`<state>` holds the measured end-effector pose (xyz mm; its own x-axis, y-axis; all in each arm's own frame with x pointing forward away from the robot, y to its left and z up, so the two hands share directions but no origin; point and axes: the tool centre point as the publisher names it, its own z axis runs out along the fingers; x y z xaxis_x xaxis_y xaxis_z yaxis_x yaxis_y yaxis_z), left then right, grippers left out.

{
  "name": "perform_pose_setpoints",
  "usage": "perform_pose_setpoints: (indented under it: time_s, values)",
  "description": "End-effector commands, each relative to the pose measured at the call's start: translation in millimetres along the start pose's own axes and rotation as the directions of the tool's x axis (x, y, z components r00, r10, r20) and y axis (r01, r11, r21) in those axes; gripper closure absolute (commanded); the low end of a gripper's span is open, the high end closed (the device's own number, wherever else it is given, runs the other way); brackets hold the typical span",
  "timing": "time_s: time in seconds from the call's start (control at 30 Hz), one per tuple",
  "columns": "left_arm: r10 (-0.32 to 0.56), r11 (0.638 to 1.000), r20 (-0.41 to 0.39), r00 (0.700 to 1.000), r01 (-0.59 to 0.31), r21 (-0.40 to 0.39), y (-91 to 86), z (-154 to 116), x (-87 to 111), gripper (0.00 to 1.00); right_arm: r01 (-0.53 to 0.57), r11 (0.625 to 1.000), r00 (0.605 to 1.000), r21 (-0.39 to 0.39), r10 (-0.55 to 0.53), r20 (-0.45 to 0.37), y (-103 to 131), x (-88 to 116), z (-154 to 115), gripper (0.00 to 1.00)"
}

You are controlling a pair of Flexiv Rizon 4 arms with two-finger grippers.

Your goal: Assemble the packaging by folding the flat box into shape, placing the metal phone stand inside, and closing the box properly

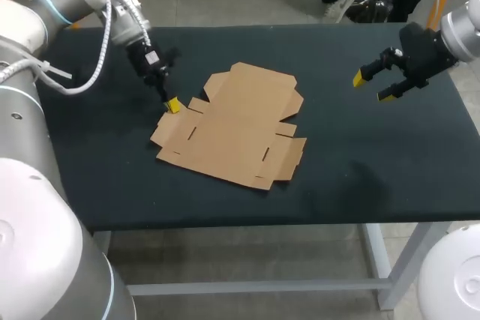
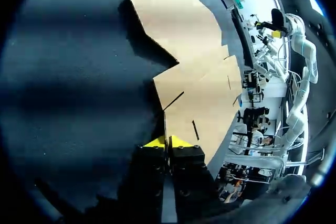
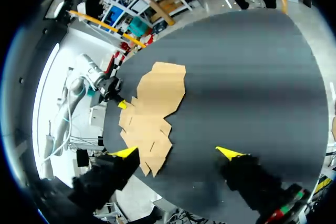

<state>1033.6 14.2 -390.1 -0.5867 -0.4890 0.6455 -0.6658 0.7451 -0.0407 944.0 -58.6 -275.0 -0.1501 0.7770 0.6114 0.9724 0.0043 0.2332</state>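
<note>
The flat brown cardboard box [image 1: 240,125] lies unfolded in the middle of the dark table. My left gripper [image 1: 172,104] is down at the box's near-left flap. In the left wrist view its yellow tips [image 2: 167,141] are pressed together with the thin edge of that flap [image 2: 166,121] between them, and the rest of the box [image 2: 199,77] stretches ahead. My right gripper [image 1: 377,85] hangs open above the table's right side, well clear of the box. From the right wrist its fingers [image 3: 178,153] stand wide apart, with the box [image 3: 152,103] far ahead. No phone stand is in view.
The dark table [image 1: 360,177] has bare surface to the right of the box and along its front edge. My left arm's cable loops above the table's far-left corner [image 1: 97,73].
</note>
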Motion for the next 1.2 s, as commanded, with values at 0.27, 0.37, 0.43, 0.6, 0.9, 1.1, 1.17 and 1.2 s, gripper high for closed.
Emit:
perform_pose_setpoints:
  time_s: [0.27, 0.37, 0.43, 0.6, 0.9, 1.1, 1.17, 1.2]
  values:
    - [-0.112, 0.969, 0.032, 0.993, 0.102, 0.226, 21.5, 14, 32.0, 1.0, 0.001, 1.0, 1.0, 0.005, -0.001, -0.003, 1, 0, -1, 0.0]
    - [-0.144, 0.955, 0.063, 0.988, 0.122, 0.269, 25.2, 16, 40.0, 1.0, 0.001, 1.0, 1.0, 0.005, -0.001, -0.003, 1, 0, -1, 0.0]
    - [-0.174, 0.938, 0.067, 0.982, 0.144, 0.315, 29.0, 17, 44.6, 1.0, 0.001, 1.0, 1.0, 0.005, -0.001, -0.003, 1, 0, -1, 0.0]
    - [-0.21, 0.9, 0.045, 0.977, 0.175, 0.398, 36.5, 20, 52.1, 1.0, 0.001, 1.0, 1.0, 0.005, -0.001, -0.003, 1, 0, -1, 0.0]
    - [-0.305, 0.824, -0.03, 0.952, 0.28, 0.493, 48.2, 15, 56.3, 1.0, 0.001, 1.0, 1.0, 0.005, -0.001, -0.003, 1, 0, -1, 0.0]
    - [-0.313, 0.793, -0.076, 0.947, 0.305, 0.528, 49.2, 15, 53.9, 1.0, 0.001, 1.0, 1.0, 0.005, -0.001, -0.003, 1, 0, -1, 0.0]
    - [-0.313, 0.798, -0.074, 0.947, 0.305, 0.52, 48.6, 16, 52.9, 1.0, 0.001, 1.0, 1.0, 0.005, -0.001, -0.003, 1, 0, -1, 0.0]
    - [-0.314, 0.8, -0.075, 0.946, 0.307, 0.515, 48.1, 16, 52.8, 1.0, 0.001, 1.0, 1.0, 0.005, -0.001, -0.003, 1, 0, -1, 0.0]
